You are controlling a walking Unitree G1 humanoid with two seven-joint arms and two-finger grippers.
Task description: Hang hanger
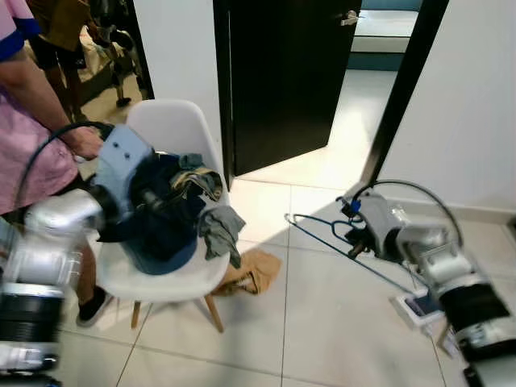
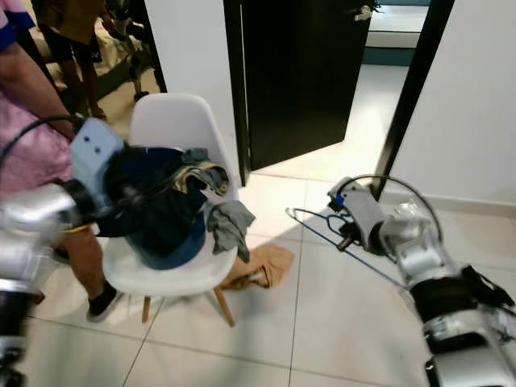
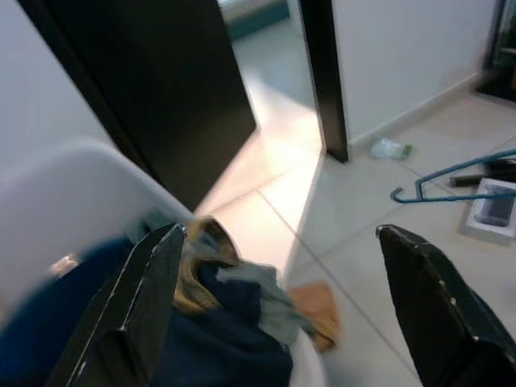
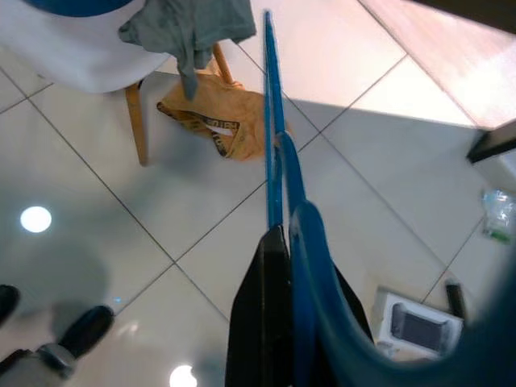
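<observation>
My right gripper [image 1: 351, 239] is shut on a thin blue wire hanger [image 1: 322, 234], held out low over the tiled floor to the right of the chair; the hanger [image 4: 274, 161] runs out from between the fingers in the right wrist view. My left gripper [image 1: 161, 199] is open above the pile of dark blue, grey and tan clothes [image 1: 173, 210] heaped in a blue tub on a white chair [image 1: 173, 129]. Its two black fingers [image 3: 133, 310] stand wide apart over the clothes [image 3: 234, 306], holding nothing.
A person in a pink top [image 1: 28, 137] stands at the left, one hand by the chair back. A tan garment [image 1: 251, 272] lies on the floor under the chair. A dark door [image 1: 282, 81] stands ajar behind. A small white box [image 1: 419, 306] sits on the floor at right.
</observation>
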